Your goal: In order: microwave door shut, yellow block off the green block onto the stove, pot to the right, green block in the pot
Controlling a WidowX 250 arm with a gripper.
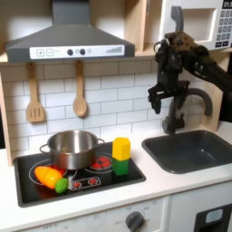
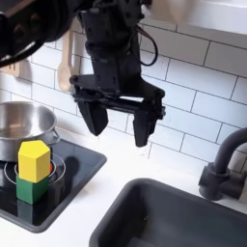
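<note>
1. Stove (image 1: pixel 91 183): black cooktop lying at the left end of the white counter (image 1: pixel 172 186) in the first exterior view; its red-ringed burners are showing around the items it is carrying.
2. Toy food (image 1: pixel 51 177): orange and yellow pieces with a small lime-green round piece, lying at the stove's front left corner in the first exterior view.
3. Pot (image 1: pixel 72 149): shiny steel, sitting upright on the stove's back left part, just beside the blocks.
4. Yellow block (image 1: pixel 120 148): resting on top of the green block (image 1: pixel 121 167), the pair standing at the stove's right edge in the first exterior view; in the second exterior view the stack (image 2: pixel 34 160) is standing near the stove's front edge, right of the pot.
5. Gripper (image 2: pixel 118 123): hanging in the air above the left part of the sink, fingers pointing down and spread wide, grasping nothing and touching nothing; well apart from the blocks.
6. Microwave door (image 1: pixel 220 25): white, showing at the upper right corner of the first exterior view, behind the arm; whether it is fully closed cannot be told.
</note>
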